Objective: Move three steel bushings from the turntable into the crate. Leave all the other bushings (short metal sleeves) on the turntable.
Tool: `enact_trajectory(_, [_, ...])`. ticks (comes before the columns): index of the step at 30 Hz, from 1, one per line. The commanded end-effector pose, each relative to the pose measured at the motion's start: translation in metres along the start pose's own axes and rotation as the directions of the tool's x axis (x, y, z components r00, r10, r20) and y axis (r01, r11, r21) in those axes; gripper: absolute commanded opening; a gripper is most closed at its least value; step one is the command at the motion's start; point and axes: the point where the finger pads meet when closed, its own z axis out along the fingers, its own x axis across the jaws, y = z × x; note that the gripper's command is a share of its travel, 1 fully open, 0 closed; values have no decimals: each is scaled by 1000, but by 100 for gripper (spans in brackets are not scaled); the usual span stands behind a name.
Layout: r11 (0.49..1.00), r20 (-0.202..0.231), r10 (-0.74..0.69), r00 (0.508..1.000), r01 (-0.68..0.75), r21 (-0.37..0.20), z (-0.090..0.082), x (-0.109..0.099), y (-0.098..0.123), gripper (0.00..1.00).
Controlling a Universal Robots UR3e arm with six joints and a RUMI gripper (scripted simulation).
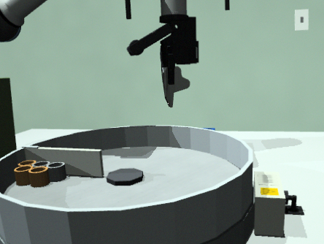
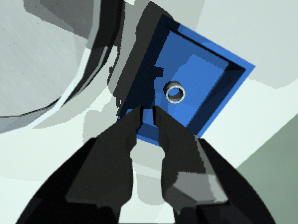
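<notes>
The end effector [image 2: 148,116], nearly shut and empty, hangs above the blue crate [image 2: 212,100], where one steel bushing [image 2: 175,92] lies.

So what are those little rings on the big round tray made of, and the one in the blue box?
On the turntable, the orange-brown bushings look like brass or bronze and the dull grey bushings like steel. The ring in the blue crate is pale grey with a bright rim, probably steel.

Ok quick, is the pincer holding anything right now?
Pincer: closed and holding nothing, up in the air above the blue crate.
</notes>
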Motion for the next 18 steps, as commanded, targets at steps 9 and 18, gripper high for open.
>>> enact_trajectory(9, [982, 3, 188, 982, -188, -28, 1, -19, -21, 6])
enact_trajectory(18, [954, 0, 299, 954, -299, -28, 1, -31, -36, 6])
